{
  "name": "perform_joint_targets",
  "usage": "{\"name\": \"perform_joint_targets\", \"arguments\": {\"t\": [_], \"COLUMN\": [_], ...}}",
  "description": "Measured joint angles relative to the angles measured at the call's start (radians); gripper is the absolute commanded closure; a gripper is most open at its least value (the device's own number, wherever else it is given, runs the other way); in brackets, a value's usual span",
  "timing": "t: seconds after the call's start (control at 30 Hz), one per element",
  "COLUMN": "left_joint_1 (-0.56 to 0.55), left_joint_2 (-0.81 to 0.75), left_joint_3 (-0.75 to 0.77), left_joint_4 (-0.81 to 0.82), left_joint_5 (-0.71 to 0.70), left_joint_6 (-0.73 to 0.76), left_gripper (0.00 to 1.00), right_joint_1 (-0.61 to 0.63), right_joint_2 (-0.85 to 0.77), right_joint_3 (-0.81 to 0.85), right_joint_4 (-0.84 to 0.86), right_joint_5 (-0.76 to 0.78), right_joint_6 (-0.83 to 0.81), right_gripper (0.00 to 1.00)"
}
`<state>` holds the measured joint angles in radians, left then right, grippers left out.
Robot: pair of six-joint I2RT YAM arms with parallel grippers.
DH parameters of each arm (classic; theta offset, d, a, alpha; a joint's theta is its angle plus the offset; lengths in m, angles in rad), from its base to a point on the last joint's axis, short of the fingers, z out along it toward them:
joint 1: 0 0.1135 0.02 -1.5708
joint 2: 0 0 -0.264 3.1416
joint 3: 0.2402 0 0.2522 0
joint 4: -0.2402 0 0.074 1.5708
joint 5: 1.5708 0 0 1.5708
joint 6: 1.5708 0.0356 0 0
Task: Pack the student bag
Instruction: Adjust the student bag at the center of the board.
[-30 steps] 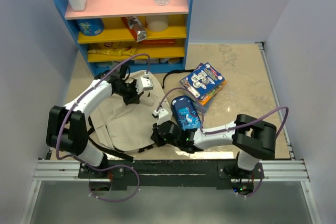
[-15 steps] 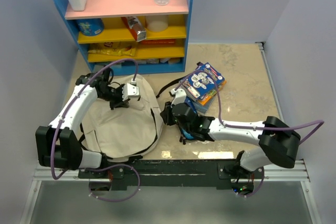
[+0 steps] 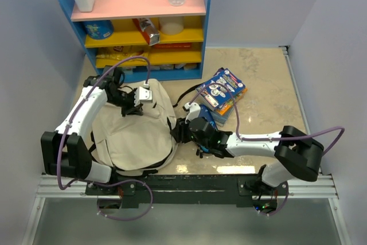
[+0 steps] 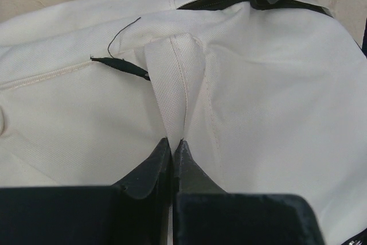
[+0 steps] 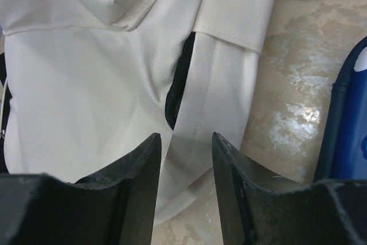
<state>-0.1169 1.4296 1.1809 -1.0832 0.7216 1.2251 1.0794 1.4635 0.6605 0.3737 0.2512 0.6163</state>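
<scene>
The student bag (image 3: 135, 139), cream fabric with black straps, lies on the table's left half. My left gripper (image 3: 136, 106) is over its upper middle, shut on a pinched fold of the cream fabric (image 4: 172, 107). My right gripper (image 3: 179, 132) sits at the bag's right edge, jaws open. The bag's cream flap (image 5: 200, 119) and a stretch of black zipper (image 5: 179, 84) lie between its fingers (image 5: 143, 164), and I cannot tell whether they touch the cloth. A blue pencil case (image 3: 210, 120) lies just right of that gripper, partly hidden by the arm.
Colourful books (image 3: 222, 90) are stacked on the table behind the pencil case. A blue and yellow shelf unit (image 3: 143, 32) with snacks and a bottle stands at the back left. Grey walls close in both sides. The pencil case's blue edge (image 5: 350, 124) is close beside my right fingers.
My right gripper has opened and now sits at the bag's right edge. My left gripper, still shut on the fabric, has pulled it leftwards, and the bag still lies spread out.
</scene>
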Motion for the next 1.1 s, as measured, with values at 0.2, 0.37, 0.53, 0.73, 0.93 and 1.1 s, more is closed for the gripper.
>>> {"name": "perform_joint_targets", "arguments": {"t": [0.2,0.37,0.53,0.73,0.93,1.1], "left_joint_1": [0.001,0.012,0.033,0.037,0.037,0.038], "left_joint_2": [0.047,0.125,0.167,0.167,0.182,0.22], "left_joint_3": [0.063,0.183,0.249,0.25,0.26,0.265], "left_joint_4": [-0.03,-0.12,-0.194,-0.222,-0.227,-0.212], "left_joint_5": [0.007,0.042,0.074,0.084,0.096,0.098], "left_joint_6": [-0.001,0.034,0.079,0.103,0.102,0.091], "left_gripper": [1.0,1.0,1.0,1.0,1.0,1.0], "right_joint_1": [0.009,0.009,0.009,0.013,0.001,-0.027], "right_joint_2": [0.018,0.077,0.117,0.129,0.14,0.14], "right_joint_3": [-0.024,0.013,0.026,0.039,0.074,0.105], "right_joint_4": [0.042,0.015,-0.001,-0.037,-0.097,-0.153], "right_joint_5": [-0.018,0.005,0.036,0.092,0.144,0.166], "right_joint_6": [0.0,0.014,0.037,0.056,0.066,0.066], "right_gripper": [0.69,0.89,0.95,1.0,1.0,1.0]}}
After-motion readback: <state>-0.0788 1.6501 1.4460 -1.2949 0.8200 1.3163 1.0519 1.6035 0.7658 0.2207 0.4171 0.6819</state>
